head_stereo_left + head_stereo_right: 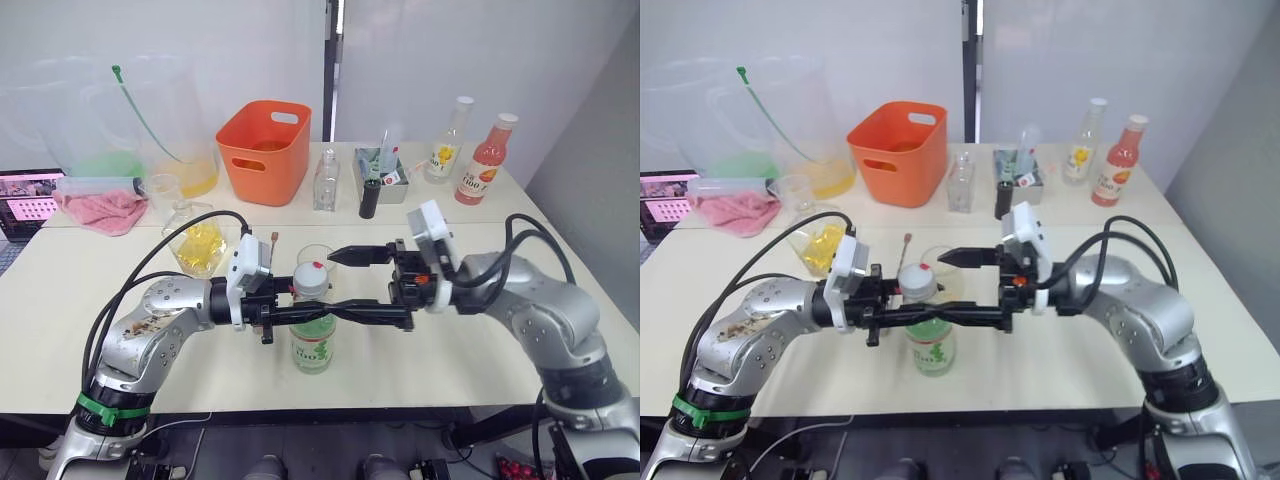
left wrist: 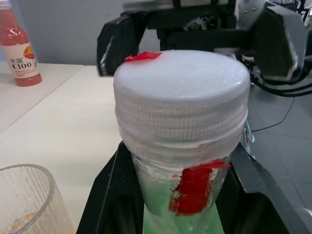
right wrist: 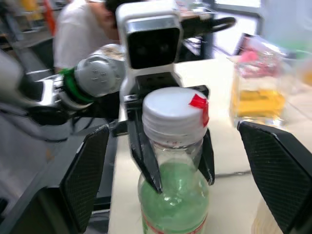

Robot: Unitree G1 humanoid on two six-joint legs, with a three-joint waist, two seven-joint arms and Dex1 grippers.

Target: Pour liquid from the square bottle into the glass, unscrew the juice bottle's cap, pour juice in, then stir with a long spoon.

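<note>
The green juice bottle stands upright near the table's front edge, its white cap on and marked with red tape. My left gripper is shut on the bottle's neck just under the cap. My right gripper is open, one finger on each side of the cap without touching it. The glass stands just behind the bottle. The square bottle, with yellow contents, sits further left. A thin stem with a small dark tip, possibly the long spoon, shows behind my left wrist.
At the back stand an orange basket, a small clear bottle, a grey box of tools, a yellow-labelled bottle and a pink-red bottle. A measuring cup, pink cloth and large jugs are back left. A person is off to my left.
</note>
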